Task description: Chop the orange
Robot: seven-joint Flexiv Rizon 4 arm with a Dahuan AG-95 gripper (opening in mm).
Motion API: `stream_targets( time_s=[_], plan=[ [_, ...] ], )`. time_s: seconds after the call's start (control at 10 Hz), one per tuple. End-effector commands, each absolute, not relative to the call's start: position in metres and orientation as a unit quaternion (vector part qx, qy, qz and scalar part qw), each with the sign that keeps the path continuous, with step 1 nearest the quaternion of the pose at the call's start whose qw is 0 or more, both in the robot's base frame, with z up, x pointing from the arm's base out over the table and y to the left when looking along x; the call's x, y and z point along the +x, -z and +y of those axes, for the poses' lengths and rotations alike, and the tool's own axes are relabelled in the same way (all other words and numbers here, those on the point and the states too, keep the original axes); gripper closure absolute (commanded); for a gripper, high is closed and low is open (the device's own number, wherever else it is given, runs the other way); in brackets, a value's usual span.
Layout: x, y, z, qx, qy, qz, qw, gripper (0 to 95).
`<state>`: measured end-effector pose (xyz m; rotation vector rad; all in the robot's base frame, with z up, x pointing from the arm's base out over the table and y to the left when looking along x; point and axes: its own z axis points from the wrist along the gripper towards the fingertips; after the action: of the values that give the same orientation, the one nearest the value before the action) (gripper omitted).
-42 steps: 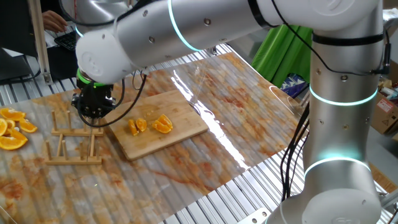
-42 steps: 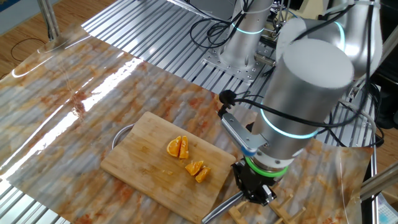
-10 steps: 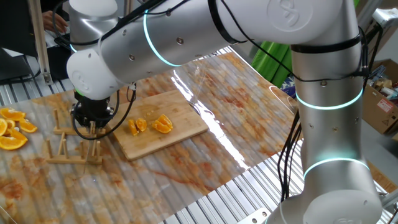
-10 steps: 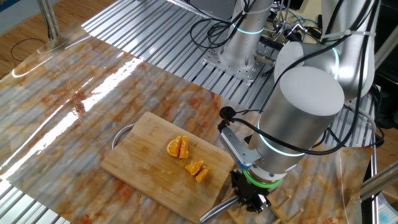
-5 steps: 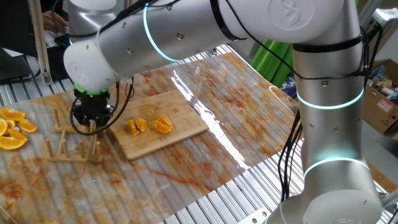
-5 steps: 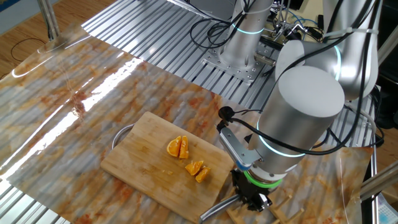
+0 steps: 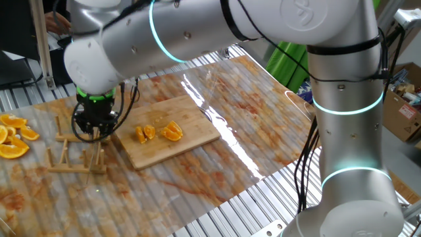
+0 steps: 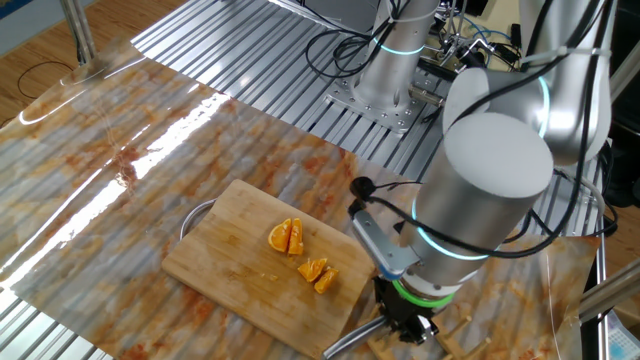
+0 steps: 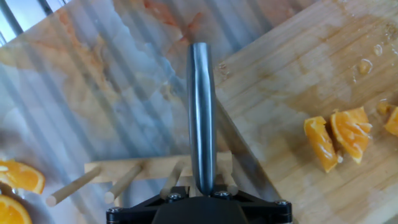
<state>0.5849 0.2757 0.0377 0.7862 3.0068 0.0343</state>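
Knife work looks to be at the putting-away or picking-up stage rather than the cutting itself: the gripper point(image 7: 95, 131) hangs straight down over the wooden rack point(image 7: 75, 155) beside the cutting board point(image 8: 255, 265), with a dark metal knife handle point(image 9: 201, 106) running up between its jaws in the hand view. The orange point(image 7: 158, 131) lies on the board in a few small wedge pieces, well apart from the gripper (a separate heap of bigger slices point(image 7: 13, 135) sits at the table's far edge). The jaws stand narrow, and the handle appears clamped between them, though the contact itself is hidden. Judging by the pieces already cut, chopping seems largely done; the next move would call for seating the knife squarely among the rack's pegs without knocking the light frame over.
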Motion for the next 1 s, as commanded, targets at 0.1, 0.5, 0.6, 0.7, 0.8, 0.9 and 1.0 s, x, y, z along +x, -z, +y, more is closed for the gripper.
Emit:
stream_targets(
  time_s=[0.1,0.5,0.6,0.7,0.8,0.9,1.0],
  plan=[
    [0.579,-0.040,0.274,0.259,-0.014,0.965,0.027,57.0],
    [0.573,-0.038,0.276,0.261,-0.015,0.965,0.034,57.0],
    [0.569,-0.039,0.280,0.270,-0.014,0.962,0.039,57.0],
    [0.568,-0.040,0.281,0.273,-0.013,0.961,0.038,57.0],
    [0.565,-0.038,0.284,0.275,-0.023,0.960,0.036,57.0],
    [0.563,-0.036,0.285,0.278,-0.013,0.960,0.046,57.0],
    [0.565,-0.032,0.286,0.278,-0.022,0.959,0.050,57.0]
  ],
)
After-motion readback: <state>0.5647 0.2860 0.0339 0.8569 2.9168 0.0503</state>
